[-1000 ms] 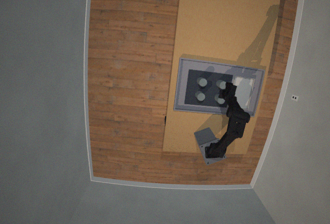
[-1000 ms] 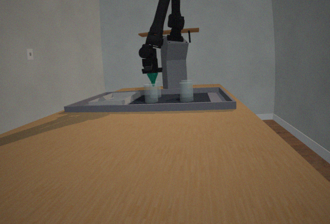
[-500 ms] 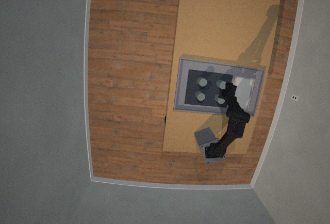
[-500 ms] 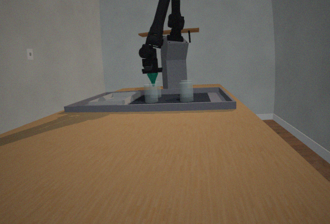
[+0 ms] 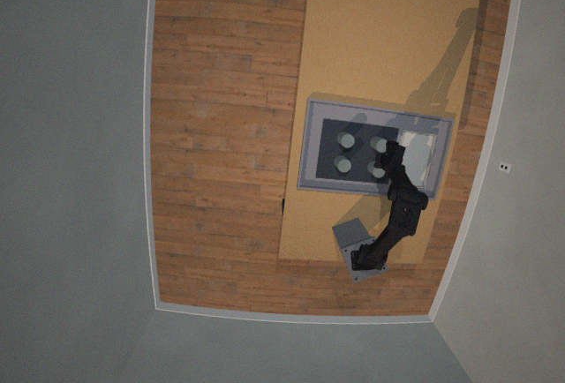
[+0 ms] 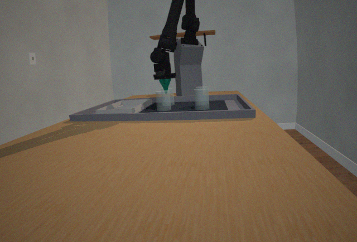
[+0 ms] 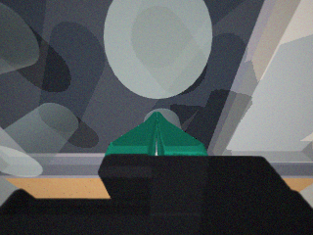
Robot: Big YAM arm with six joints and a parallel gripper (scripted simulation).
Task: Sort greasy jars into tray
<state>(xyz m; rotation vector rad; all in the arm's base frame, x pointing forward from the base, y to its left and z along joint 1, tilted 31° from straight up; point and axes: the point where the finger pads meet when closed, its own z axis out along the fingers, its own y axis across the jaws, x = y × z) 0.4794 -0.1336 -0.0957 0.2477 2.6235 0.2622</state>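
Observation:
Four pale glass jars stand mouth down on the dark drying mat (image 5: 327,146) (image 6: 217,105): the back left jar (image 5: 346,140) (image 6: 201,100), the back right jar (image 5: 379,144) (image 6: 163,101) (image 7: 157,44), the front left jar (image 5: 342,165) and the front right jar (image 5: 377,169). The white tray (image 5: 418,157) (image 7: 279,98) right of the mat holds no jar. My gripper (image 6: 165,91) (image 7: 156,117) is shut and empty, its green fingertips pointing down between the two right jars at about the height of their tops. Contact with either cannot be told. The arm hides the fingers in the top view.
The grey steel top has a raised rim (image 5: 301,151) (image 6: 198,115) around mat and tray. It lies on a wooden table (image 5: 387,41) (image 6: 178,175). The arm reaches in from the front, over the front rim and close to the front right jar.

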